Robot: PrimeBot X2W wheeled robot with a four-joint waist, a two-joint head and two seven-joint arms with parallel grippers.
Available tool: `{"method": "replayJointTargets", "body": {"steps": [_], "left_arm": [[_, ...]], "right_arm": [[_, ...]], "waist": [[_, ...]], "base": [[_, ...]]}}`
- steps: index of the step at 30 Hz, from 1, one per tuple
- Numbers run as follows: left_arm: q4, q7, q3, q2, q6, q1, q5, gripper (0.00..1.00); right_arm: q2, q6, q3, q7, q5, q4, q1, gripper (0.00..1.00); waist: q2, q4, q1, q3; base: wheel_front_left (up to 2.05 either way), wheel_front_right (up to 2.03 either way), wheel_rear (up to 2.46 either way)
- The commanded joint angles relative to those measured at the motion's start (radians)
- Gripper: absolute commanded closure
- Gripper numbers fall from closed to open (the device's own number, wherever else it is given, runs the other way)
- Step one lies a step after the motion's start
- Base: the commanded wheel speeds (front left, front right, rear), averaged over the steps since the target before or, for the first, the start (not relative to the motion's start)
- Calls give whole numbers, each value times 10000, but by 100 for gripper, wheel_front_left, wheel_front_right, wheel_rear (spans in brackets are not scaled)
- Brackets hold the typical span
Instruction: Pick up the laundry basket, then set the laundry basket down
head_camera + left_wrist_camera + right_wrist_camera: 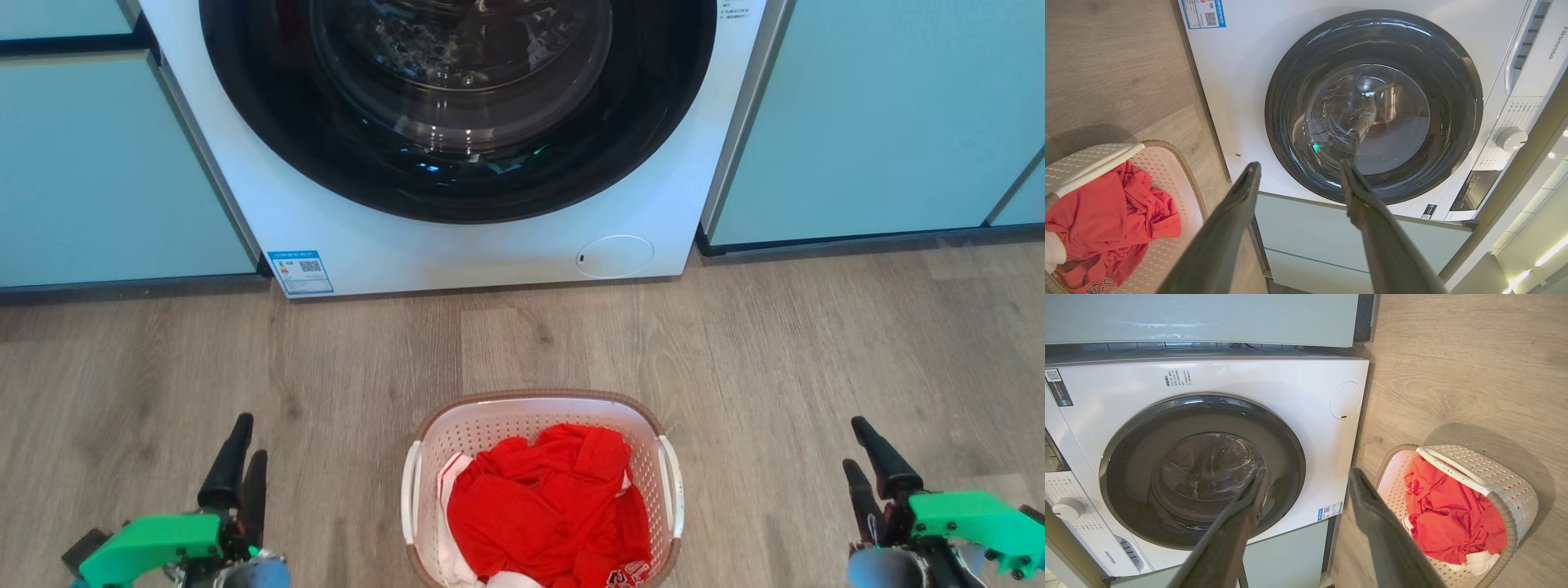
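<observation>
The laundry basket [483, 431] sits on the wood floor [775, 343] in front of the washing machine [457, 253], with red clothing [547, 502] heaped inside. It lies between the left gripper [250, 441] and the right gripper [854, 445], well apart from both. Each gripper's jaws stand parted, holding nothing.

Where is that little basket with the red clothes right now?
In the head view the laundry basket stands on the wooden floor at bottom centre, in front of the washing machine, between the left gripper and the right gripper, touching neither.
</observation>
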State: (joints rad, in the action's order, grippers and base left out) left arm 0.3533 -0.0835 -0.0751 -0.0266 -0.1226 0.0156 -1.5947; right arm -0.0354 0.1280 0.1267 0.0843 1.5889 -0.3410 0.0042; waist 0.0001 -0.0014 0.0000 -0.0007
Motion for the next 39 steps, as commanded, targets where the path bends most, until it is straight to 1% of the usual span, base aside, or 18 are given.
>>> {"method": "replayJointTargets", "body": {"steps": [1,11,15,20,31,36,39], "left_arm": [[-306,133,-111,-90,-9,-482,186,0],[-506,397,-327,-102,-15,-578,883,0],[-709,514,-449,-107,-6,-640,1372,0],[-1099,660,-473,-113,124,-722,2048,0],[-2194,982,90,-127,983,-800,3936,0],[-2507,1128,605,-134,1428,-863,5398,0],[-2549,1216,991,-138,1749,-863,5984,0]], "right_arm": [[-42,3,46,-144,-262,374,-420,0],[-50,4,197,-408,-1388,667,-500,0],[-54,5,197,-525,-2038,897,-538,0],[-59,6,213,-670,-2792,1166,-628,0],[-69,9,95,-992,-4758,1884,-833,0],[-74,10,10,-1138,-5757,2118,-910,0],[-77,11,-101,-1226,-6400,2187,-941,0]], "waist": [[-1,-3,0,-12],[-1,-4,0,-53],[-1,15,0,-59],[-1,36,0,-55],[-1,90,0,-55],[-1,99,0,-77],[-1,100,0,-101]], "base": [[0,0,0],[0,0,0],[0,0,0],[0,0,0],[0,0,0],[0,0,0],[0,0,0]]}}
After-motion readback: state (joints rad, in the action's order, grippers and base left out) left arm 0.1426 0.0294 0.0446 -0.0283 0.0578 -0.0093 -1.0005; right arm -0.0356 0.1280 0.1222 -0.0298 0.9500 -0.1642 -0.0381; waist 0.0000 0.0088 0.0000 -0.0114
